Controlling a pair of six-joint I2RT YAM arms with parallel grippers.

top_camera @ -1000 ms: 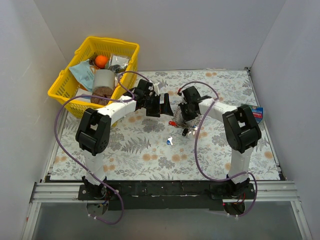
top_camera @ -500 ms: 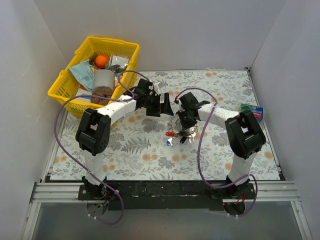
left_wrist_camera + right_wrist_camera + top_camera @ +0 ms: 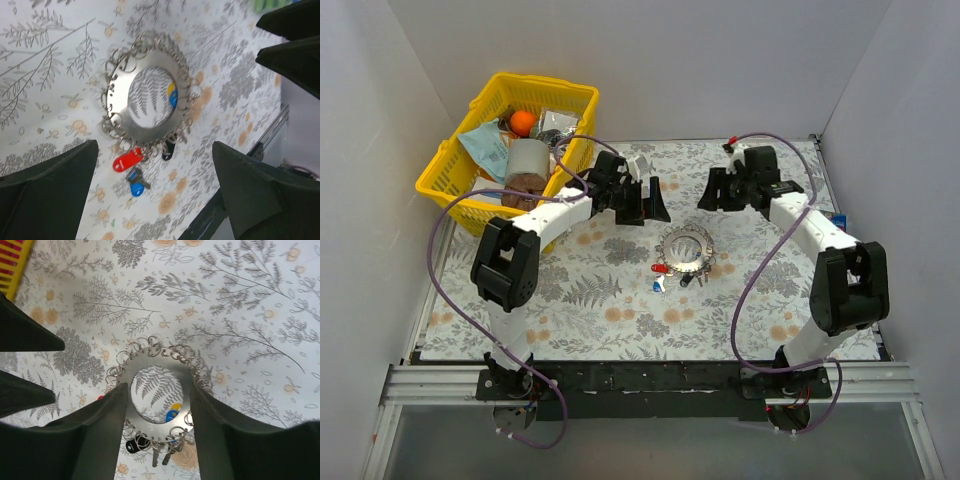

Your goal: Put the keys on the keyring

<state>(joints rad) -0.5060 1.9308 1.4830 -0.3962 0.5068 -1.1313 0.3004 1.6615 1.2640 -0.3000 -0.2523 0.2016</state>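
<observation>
Top external view: the keyring (image 3: 685,250) lies flat on the flowered table cloth (image 3: 580,300) between the two arms, and neither arm touches it. A red-headed key (image 3: 661,268) touches its near edge, and a blue-headed key (image 3: 659,284) lies just beside that one (whether either is threaded on, I cannot tell). The left gripper (image 3: 655,208) hangs above the cloth with its jaws spread wide, holding nothing. The right gripper (image 3: 705,195) hangs well apart from the ring, its jaws partly apart and empty. A yellow basket (image 3: 460,205) stands at the far left.
</observation>
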